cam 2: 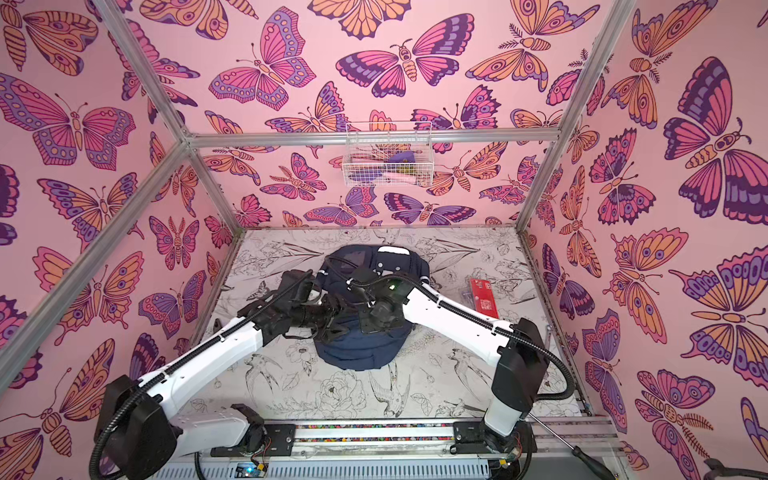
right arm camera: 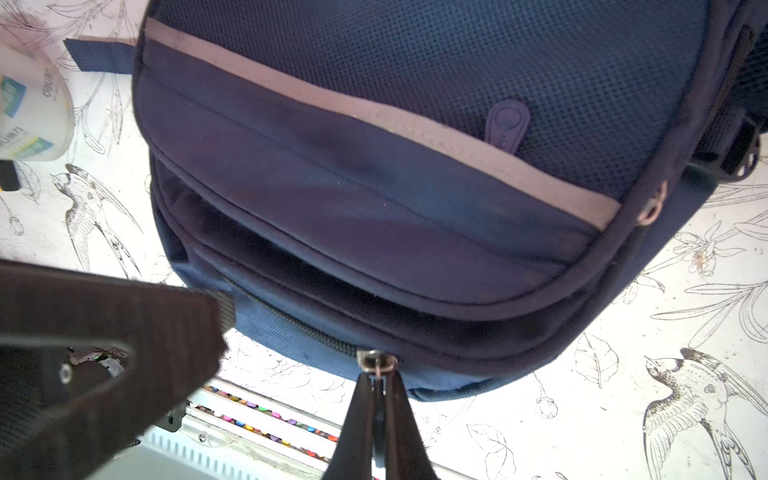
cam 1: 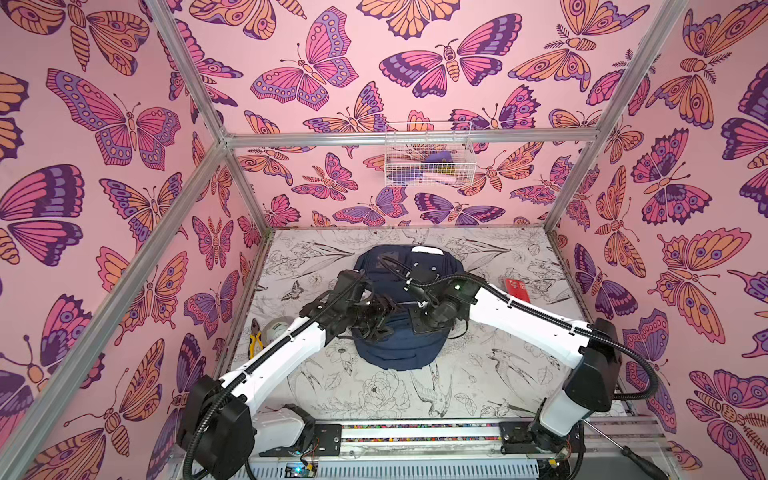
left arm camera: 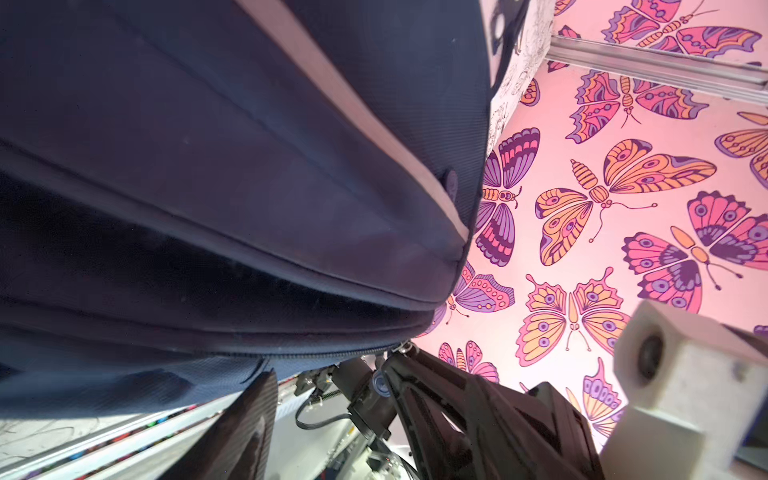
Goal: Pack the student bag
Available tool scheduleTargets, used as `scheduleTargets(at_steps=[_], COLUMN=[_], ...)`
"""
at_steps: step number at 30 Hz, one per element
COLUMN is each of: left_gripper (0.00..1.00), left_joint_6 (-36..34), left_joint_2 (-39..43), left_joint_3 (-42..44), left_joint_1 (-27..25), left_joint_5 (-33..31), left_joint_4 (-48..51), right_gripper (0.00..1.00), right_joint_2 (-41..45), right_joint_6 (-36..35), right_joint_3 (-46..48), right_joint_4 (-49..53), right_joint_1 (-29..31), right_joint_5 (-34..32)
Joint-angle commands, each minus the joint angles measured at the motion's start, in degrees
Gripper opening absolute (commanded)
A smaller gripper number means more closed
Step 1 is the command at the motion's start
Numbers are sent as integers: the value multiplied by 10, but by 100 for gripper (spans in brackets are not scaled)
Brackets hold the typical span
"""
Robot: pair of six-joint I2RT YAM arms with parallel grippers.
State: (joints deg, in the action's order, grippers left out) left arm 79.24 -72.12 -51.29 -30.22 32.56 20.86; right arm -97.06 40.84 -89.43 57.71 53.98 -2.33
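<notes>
Centrally, student bag lying flat mid-table, right gripper jaws pinched on zipper pull at its 6 o'clock edge, left gripper jaws apart at 7 o'clock, one finger against the fabric

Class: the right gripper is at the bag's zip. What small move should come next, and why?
Probably draw the zipper pull along its track. The right gripper is shut on it at the near edge of the student bag, and the zip teeth beside it look closed.
</notes>
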Motion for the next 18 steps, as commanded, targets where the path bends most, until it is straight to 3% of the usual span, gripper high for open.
scheduleTargets(at_steps=[1, 13, 18], left_gripper=[71, 40, 22], left_joint_6=[80, 63, 39], left_joint_2=[-2, -75, -74], left_joint_3=[24, 23, 18], left_joint_1=[-2, 11, 16], left_joint_5=[12, -9, -13], left_joint_4=[-11, -61, -60], right_gripper=[0, 0, 0], right_joint_2=[4, 46, 61], right_joint_6=[-4, 13, 14], right_joint_3=[-27, 49, 67], right_joint_4=[-13, -58, -61], right_joint_1=[-5, -5, -5], right_joint_5=[-13, 8, -2])
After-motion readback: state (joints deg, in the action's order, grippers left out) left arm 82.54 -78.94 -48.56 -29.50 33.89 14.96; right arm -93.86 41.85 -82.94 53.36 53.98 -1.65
